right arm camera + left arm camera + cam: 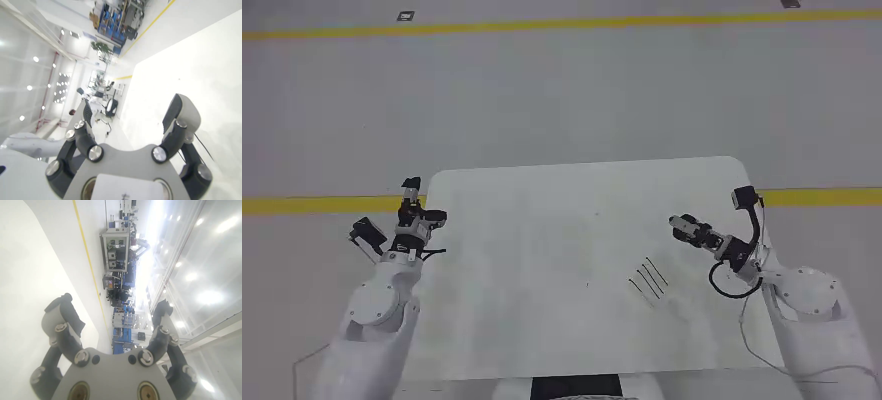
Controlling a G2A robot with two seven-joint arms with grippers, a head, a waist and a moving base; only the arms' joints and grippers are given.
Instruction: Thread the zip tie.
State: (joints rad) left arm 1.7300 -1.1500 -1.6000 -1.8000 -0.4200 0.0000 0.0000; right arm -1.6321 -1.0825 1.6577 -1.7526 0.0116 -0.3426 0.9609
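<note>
Three thin black zip ties (649, 279) lie side by side on the white table (542, 230), toward its front right. My right gripper (679, 222) hovers just behind and to the right of them, open with nothing between its fingers (177, 106); in the right wrist view the right gripper (132, 108) is turned sideways over the tabletop. My left gripper (410, 195) is at the table's left edge, far from the ties. In the left wrist view the left gripper (115, 308) is open and empty, aimed out past the table's edge.
The table's rounded far corners and left edge border grey floor with yellow lines (562, 22). The tabletop between the two arms is white. A black cable (757, 240) loops by the right wrist.
</note>
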